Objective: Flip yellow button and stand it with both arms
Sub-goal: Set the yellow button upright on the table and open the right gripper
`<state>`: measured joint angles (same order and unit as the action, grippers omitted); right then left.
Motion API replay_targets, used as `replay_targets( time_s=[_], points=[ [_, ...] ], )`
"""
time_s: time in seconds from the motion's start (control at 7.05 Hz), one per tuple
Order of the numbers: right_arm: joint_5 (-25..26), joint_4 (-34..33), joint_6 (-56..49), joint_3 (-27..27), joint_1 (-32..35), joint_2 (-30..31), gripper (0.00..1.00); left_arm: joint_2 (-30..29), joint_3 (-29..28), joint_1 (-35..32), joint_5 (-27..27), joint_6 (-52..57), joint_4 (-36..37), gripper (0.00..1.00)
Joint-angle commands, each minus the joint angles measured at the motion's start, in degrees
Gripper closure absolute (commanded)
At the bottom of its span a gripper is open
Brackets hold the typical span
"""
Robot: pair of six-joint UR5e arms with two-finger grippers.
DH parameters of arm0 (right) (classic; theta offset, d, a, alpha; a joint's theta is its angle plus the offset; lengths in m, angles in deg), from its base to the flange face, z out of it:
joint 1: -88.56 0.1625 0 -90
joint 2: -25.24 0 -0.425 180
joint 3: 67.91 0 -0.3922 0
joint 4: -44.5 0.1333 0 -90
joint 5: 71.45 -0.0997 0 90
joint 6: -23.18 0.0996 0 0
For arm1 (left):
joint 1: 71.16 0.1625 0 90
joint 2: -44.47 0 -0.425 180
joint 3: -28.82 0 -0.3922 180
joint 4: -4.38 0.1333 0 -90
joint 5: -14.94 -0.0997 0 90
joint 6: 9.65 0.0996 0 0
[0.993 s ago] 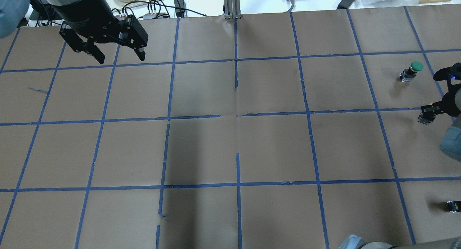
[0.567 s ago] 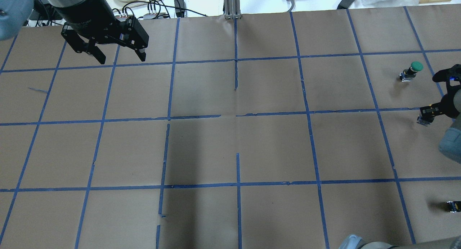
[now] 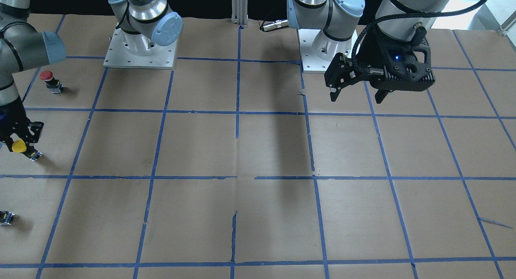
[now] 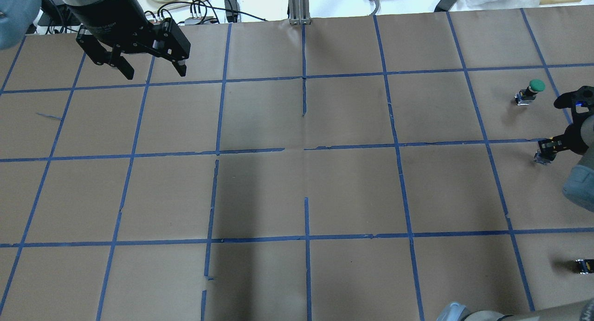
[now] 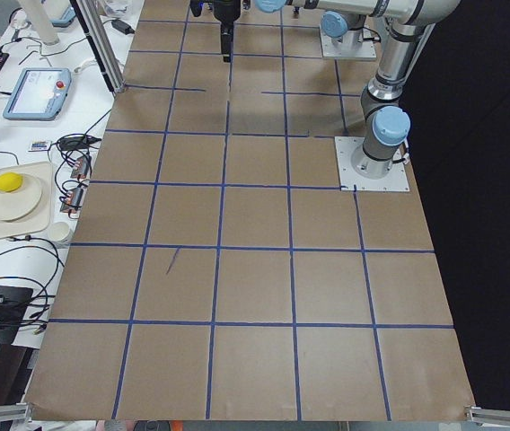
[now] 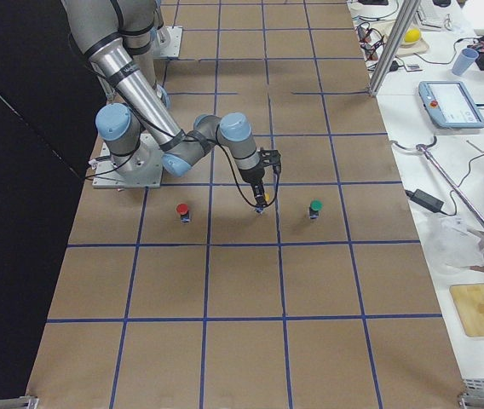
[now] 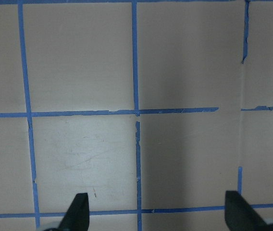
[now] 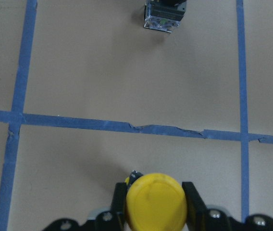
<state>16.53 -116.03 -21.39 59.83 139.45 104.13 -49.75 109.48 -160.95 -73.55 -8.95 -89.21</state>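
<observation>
The yellow button [image 8: 155, 204] sits between the fingers of my right gripper [image 3: 22, 144], which is shut on it close above the table at the right edge; its round cap faces the wrist camera. In the front-facing view the yellow cap [image 3: 18, 146] shows beside the grey body. The right gripper also shows in the overhead view [image 4: 547, 150] and the right side view [image 6: 261, 201]. My left gripper [image 4: 151, 70] hangs open and empty above the far left of the table, also seen in the front-facing view [image 3: 356, 96] and in its wrist view [image 7: 158, 214].
A green-capped button [image 4: 533, 89] stands beyond the right gripper. A red-capped button [image 3: 47, 77] stands near the robot's base. Its small dark block [image 4: 584, 265] shows at the right edge of the overhead view, its cap out of the picture. Brown paper with a blue tape grid [image 4: 306, 149] covers the table.
The right gripper has stayed almost in place with the yellow button in it. The left gripper has barely moved and stays open.
</observation>
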Motion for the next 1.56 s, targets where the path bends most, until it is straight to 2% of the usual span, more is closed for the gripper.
replay_targets(
  time_s=[0.0, 0.28, 0.43, 0.57, 0.71, 0.85, 1.13, 1.42],
  points=[
    [0.2, -0.7, 0.5, 0.0, 0.0, -0.4, 0.61, 0.4, -0.2, 0.1, -2.5, 0.0, 0.0, 0.00],
    [1.1, -0.1, 0.5, 0.2, -0.2, -0.4, 0.39, -0.1, 0.0, 0.0, -3.4, 0.0, 0.1, 0.00],
    [1.1, 0.0, 0.5, 0.3, -0.2, -0.4, 0.38, 0.1, -0.1, 0.0, -3.4, 0.0, 0.1, 0.00],
    [1.1, 0.0, 0.5, 0.3, -0.2, -0.3, 0.29, 0.4, -0.2, 0.0, -3.4, 0.0, 0.1, 0.00],
    [1.1, 0.0, 0.5, 0.3, -0.2, 0.0, 0.10, 0.4, -0.2, 0.1, -3.4, 0.0, 0.1, 0.00],
    [0.9, 3.2, 0.4, 0.1, -0.2, 1.9, 0.02, 0.5, -0.2, 0.1, -3.4, 0.0, 0.2, 0.00],
    [0.4, 20.8, 0.8, -4.4, -0.1, 9.9, 0.01, 0.5, -0.2, 0.1, -3.4, 0.0, 0.4, 0.00],
    [0.2, 34.0, 3.2, -13.3, 0.7, 10.1, 0.00, 0.3, -0.7, 0.1, -3.4, 0.0, 0.4, 0.00]
  ],
)
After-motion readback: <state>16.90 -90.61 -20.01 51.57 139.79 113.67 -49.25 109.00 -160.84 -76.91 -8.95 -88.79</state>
